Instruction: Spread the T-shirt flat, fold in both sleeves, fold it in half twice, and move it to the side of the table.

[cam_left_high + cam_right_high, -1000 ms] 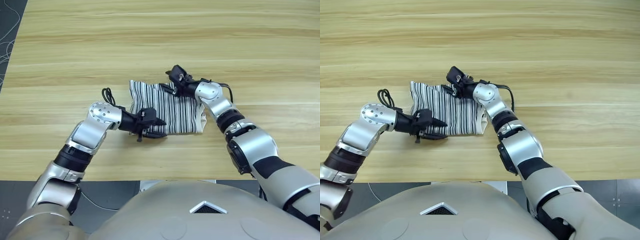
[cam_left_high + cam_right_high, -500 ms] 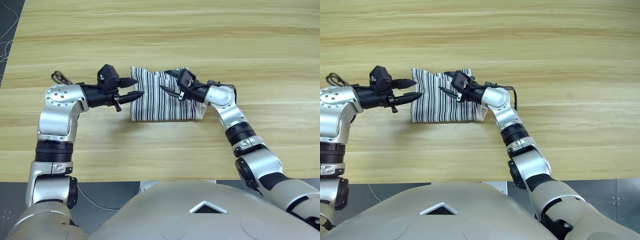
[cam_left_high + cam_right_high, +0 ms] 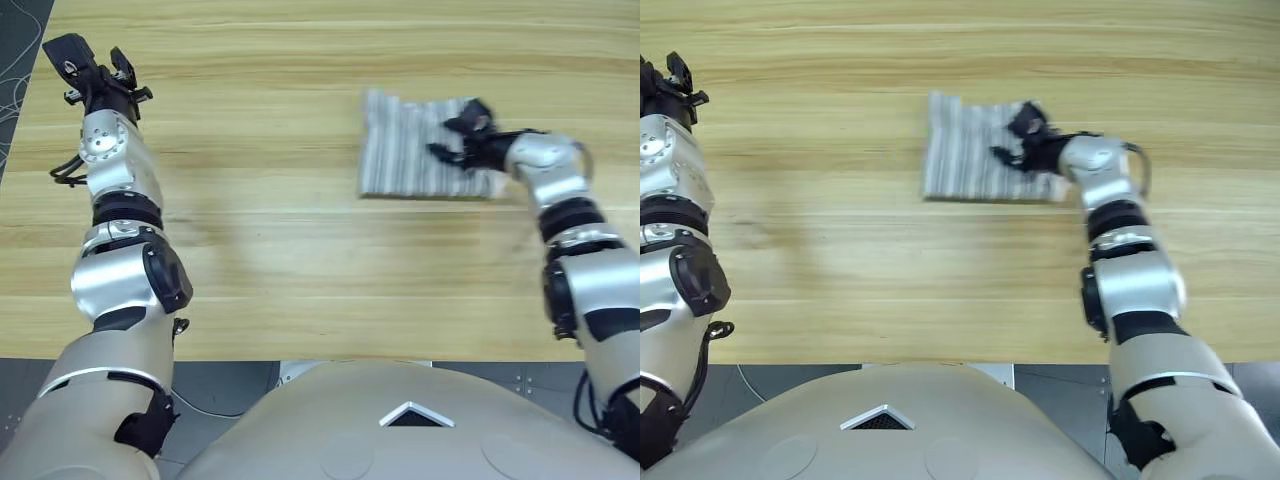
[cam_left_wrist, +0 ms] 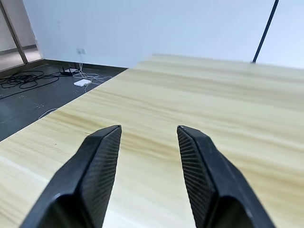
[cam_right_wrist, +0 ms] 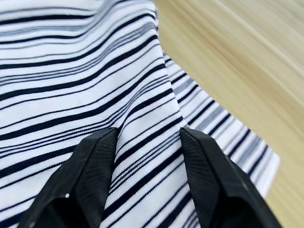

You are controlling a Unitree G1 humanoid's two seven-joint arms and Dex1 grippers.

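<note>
The folded black-and-white striped T-shirt (image 3: 405, 160) lies as a small rectangle on the wooden table (image 3: 300, 290), right of centre. My right gripper (image 3: 446, 140) rests on the shirt's right part. In the right wrist view its open fingers (image 5: 95, 175) press into the striped cloth (image 5: 85, 71), and a ridge of fabric runs between them. My left gripper (image 3: 105, 68) is held up over the table's far left corner, well away from the shirt. It is open with nothing between its fingers (image 4: 102, 171).
The table's left edge runs beside dark floor with cables (image 3: 20, 60). In the left wrist view, cables (image 4: 28, 78) lie on the floor beyond the table corner, and a thin black pole (image 4: 266, 28) stands by the wall.
The shirt has slid to the right across the table with my right gripper on it. My left arm has swung away from the shirt to the far left corner.
</note>
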